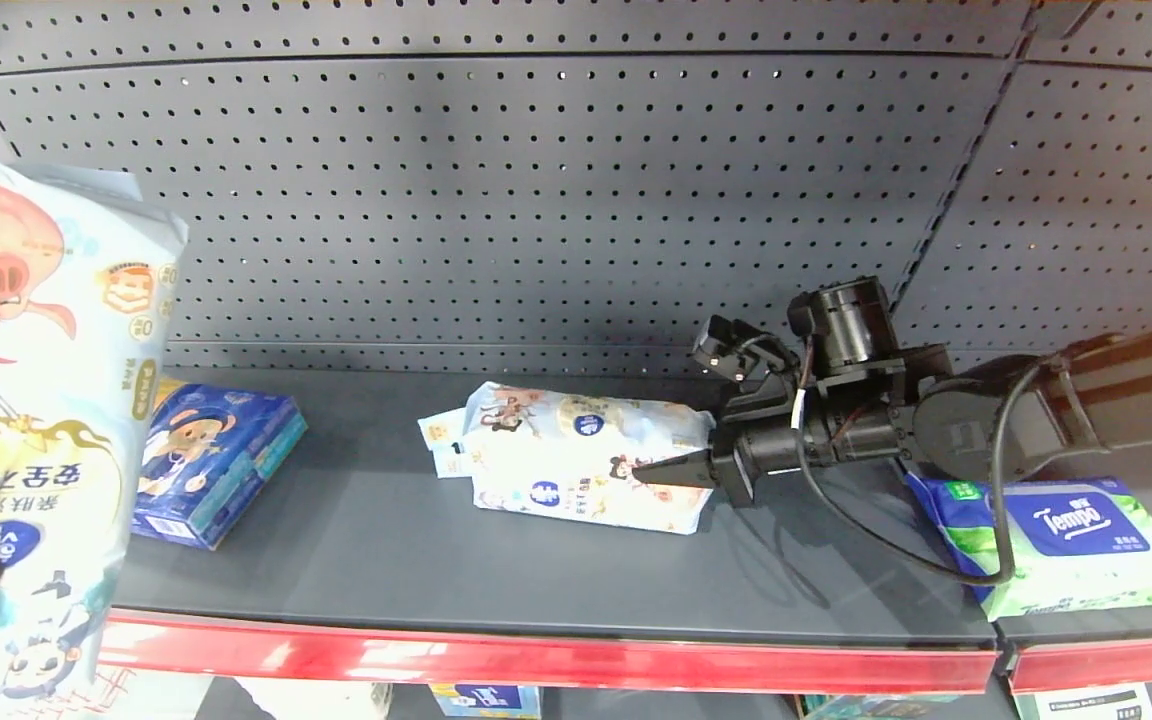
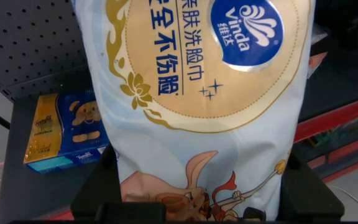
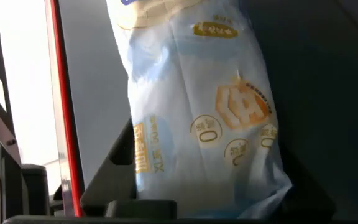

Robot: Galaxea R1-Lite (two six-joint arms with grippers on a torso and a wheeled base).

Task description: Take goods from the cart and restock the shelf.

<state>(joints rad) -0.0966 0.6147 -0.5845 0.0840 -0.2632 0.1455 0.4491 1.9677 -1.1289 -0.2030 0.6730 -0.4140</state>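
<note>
A large pale-blue tissue pack with cartoon print hangs upright at the far left, in front of the shelf; my left gripper is shut on the pack's lower part. A second, similar tissue pack lies flat in the middle of the dark shelf board. My right gripper reaches it from the right, one finger lying over its near side. In the right wrist view, the right gripper has a finger on each side of that pack, closed against it.
A blue tissue box sits at the shelf's left. A green-and-blue wipes pack lies at the right under my right arm. A pegboard wall backs the shelf and a red strip lines its front edge.
</note>
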